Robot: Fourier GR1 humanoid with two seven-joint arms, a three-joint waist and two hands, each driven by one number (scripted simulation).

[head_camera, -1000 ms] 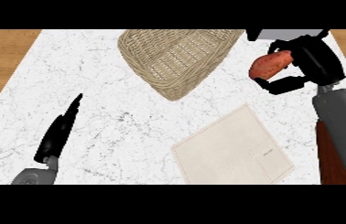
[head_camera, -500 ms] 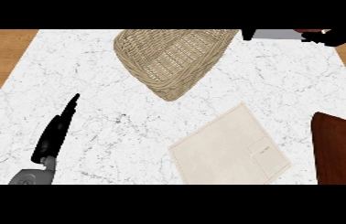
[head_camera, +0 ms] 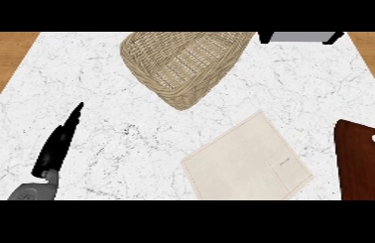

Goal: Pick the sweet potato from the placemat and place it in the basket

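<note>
I've lost right hand + sweet potato off upper right, can't tell grip; basket (head_camera: 179,63) empty afaict, left hand (head_camera: 53,150) flat-open.

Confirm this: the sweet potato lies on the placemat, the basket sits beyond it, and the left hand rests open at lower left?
Wrong on one point: the head view shows no sweet potato on the placemat, or anywhere. The basket does sit beyond it, and the left hand rests open at lower left.

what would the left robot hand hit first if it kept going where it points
Probably the basket at its left rim, after bare counter; the left robot hand points up and slightly right and might miss.
</note>
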